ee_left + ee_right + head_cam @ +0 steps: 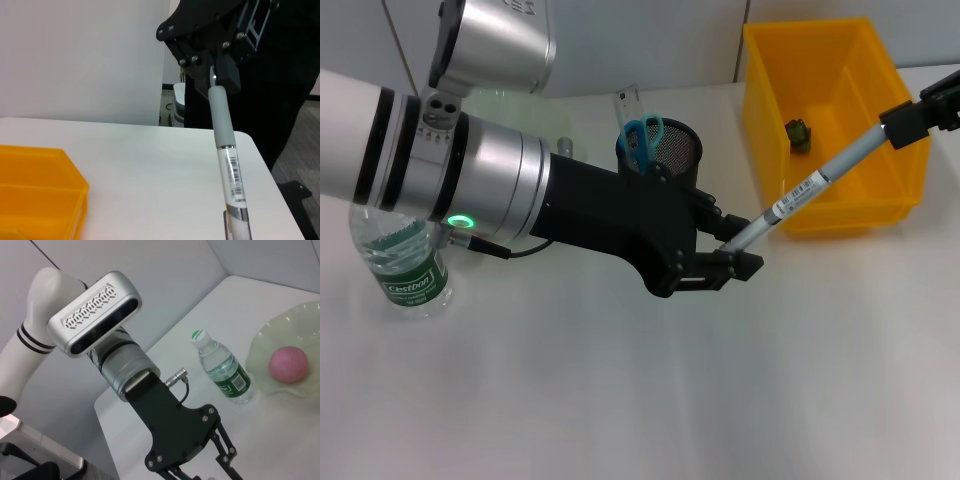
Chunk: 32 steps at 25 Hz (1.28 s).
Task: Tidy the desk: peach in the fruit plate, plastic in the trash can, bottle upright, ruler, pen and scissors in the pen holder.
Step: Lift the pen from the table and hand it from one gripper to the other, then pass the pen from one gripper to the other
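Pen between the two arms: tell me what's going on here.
This looks like a handover. The right gripper clamps the grey end of the grey-and-clear barcoded pen. Its other end sits at the left gripper, near the black mesh pen holder containing blue-handled scissors. The clear plastic water bottle stands upright. The pink peach lies in the pale translucent fruit plate.

A white table (620, 400) stands before a pale wall (75, 55).
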### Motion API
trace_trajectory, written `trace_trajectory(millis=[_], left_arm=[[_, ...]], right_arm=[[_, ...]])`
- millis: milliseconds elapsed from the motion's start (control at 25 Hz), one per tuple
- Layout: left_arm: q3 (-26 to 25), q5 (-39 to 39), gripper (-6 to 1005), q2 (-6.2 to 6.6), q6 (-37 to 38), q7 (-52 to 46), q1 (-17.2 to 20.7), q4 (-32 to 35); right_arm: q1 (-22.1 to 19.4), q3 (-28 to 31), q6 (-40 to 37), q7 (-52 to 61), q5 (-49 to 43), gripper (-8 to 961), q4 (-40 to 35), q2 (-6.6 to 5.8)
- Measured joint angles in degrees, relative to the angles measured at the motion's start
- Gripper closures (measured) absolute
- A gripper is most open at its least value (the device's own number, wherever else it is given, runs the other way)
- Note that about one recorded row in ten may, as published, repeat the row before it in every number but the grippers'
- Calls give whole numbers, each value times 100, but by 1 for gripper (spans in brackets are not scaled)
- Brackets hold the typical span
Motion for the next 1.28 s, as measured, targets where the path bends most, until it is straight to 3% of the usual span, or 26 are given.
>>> trace_trajectory(millis=[200, 600, 800, 1000, 1200, 1280], left_arm=[[4, 26, 647, -2, 1, -28, 10, 51], [4, 30, 830, -3, -10, 7, 51, 68], [-37, 29, 850, 12, 4, -26, 53, 69], [-53, 34, 849, 21, 10, -40, 55, 70], [-57, 256, 848, 23, 24, -133, 74, 106], [-57, 256, 848, 23, 24, -133, 74, 106]], right_arm=[[17, -19, 8, 0, -19, 856, 10, 16], [36, -64, 14, 113, -30, 856, 22, 45], [52, -61, 31, 285, -34, 855, 47, 48], [-1, 27, 56, 312, -8, 748, 44, 61], [-32, 322, 25, 266, 10, 513, 8, 62], [-42, 361, 26, 246, 10, 496, 8, 56]])
